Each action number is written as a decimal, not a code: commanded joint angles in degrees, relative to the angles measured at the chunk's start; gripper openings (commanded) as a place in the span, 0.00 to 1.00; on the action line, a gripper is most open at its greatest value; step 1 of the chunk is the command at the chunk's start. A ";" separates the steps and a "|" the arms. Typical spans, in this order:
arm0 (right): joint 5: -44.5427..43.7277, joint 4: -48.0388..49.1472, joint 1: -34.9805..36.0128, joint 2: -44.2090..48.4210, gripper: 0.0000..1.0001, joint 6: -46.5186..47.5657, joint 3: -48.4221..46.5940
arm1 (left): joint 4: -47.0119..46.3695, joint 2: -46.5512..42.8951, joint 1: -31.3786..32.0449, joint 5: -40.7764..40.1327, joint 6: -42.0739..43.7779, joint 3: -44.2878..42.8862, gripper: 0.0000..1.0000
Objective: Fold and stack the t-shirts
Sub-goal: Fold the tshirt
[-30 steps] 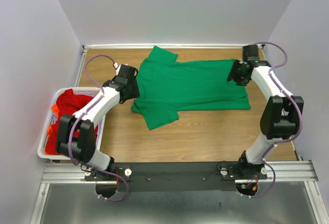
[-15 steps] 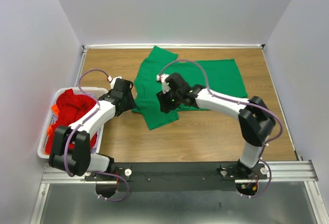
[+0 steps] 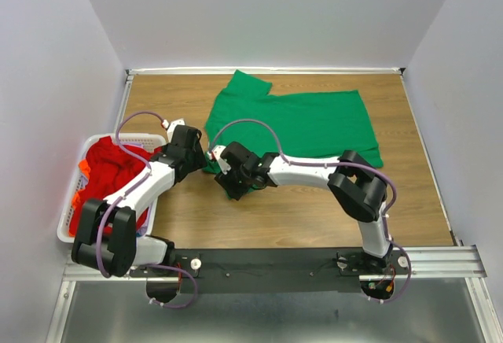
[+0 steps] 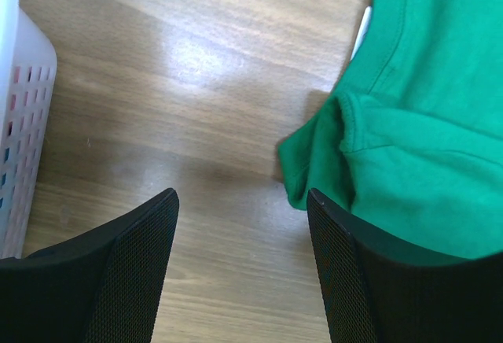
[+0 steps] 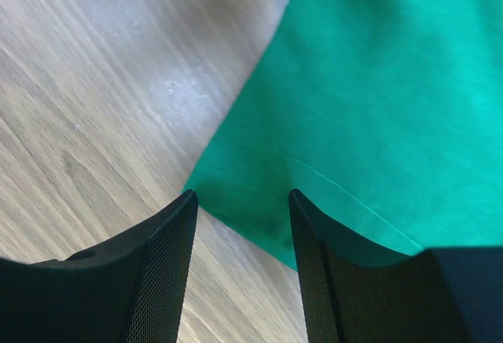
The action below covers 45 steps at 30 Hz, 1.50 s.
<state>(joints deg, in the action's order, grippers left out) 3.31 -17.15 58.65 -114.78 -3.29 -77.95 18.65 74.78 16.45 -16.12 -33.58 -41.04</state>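
A bright green t-shirt [image 3: 299, 127] lies spread flat on the wooden table, neck end to the left. Red and orange t-shirts [image 3: 106, 171] are heaped in the white basket. My left gripper [image 3: 196, 154] hovers open at the green shirt's left edge; in the left wrist view bare wood lies between its fingers [image 4: 244, 268], and a bunched fold of the green shirt [image 4: 424, 146] sits by the right finger. My right gripper [image 3: 230, 176] is open over the near left sleeve, whose hem [image 5: 259, 209] lies between the fingers [image 5: 242, 260] without being pinched.
The white slatted basket [image 3: 67, 229] stands at the table's left edge, its wall [image 4: 20, 123] close beside my left gripper. Grey walls close in the table on three sides. Bare wood [image 3: 314, 209] runs between the shirt and the arm bases.
My right arm has swung from the shirt's far right corner across to the near left sleeve. The left gripper has drawn back a little toward the near side.
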 commanded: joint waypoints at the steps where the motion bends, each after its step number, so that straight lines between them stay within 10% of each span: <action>1: -2.96 1.41 1.55 -2.55 0.57 1.97 -1.32 | -2.13 -1.48 -0.28 -1.99 -0.78 0.87 0.74; 5: -6.82 1.41 2.26 -4.66 0.47 2.15 -0.62 | -1.87 -1.48 -0.28 -1.81 -0.78 0.78 0.74; 12: -10.78 1.50 2.26 -2.21 0.00 2.76 -1.15 | -1.43 -2.27 -0.36 -1.64 -0.61 0.70 0.74; 45: -18.95 1.59 -7.41 -11.51 0.01 18.14 -24.70 | -1.87 -2.19 -0.36 2.58 -0.25 1.31 0.73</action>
<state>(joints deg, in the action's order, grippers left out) -13.87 -15.92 51.72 -122.61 11.99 -99.35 17.87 73.41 16.45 -14.94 -33.67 -40.58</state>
